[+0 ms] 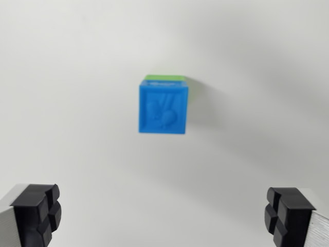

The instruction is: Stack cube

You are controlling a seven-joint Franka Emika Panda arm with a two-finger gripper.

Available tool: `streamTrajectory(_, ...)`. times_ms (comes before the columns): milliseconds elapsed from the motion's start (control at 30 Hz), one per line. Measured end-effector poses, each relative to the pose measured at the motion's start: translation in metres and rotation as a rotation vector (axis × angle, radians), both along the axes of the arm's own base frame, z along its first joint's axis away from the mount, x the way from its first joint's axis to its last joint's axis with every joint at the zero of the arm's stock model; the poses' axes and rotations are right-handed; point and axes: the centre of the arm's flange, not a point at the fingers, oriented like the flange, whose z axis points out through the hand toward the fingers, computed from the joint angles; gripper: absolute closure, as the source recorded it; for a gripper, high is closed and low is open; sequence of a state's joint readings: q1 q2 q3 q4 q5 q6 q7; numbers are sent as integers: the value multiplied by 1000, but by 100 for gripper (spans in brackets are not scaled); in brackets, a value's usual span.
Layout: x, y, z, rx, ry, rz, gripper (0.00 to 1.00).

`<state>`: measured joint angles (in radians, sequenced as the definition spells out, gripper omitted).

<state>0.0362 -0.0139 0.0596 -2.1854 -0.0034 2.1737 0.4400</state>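
A plain white tabletop (77, 77) carries a green cube (164, 77), ahead of the gripper (163, 213), mostly hidden beneath a blue cube (163, 108).

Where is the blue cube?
In the wrist view the blue cube sits near the middle, on top of a green cube, above the open gripper.

The single wrist view looks straight down from above at a plain white table surface (72, 77), well clear of it.
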Motion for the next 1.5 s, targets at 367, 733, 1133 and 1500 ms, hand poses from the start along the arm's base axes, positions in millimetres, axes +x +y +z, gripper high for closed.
streamTrajectory(367, 0, 0, 35, 0, 0, 1, 0)
streamTrajectory(733, 0, 1, 62, -1, -1, 1, 0)
streamTrajectory(1133, 1, 1, 72, -1, 0, 1, 0)
streamTrajectory(1500, 1, 1, 72, -1, 0, 1, 0)
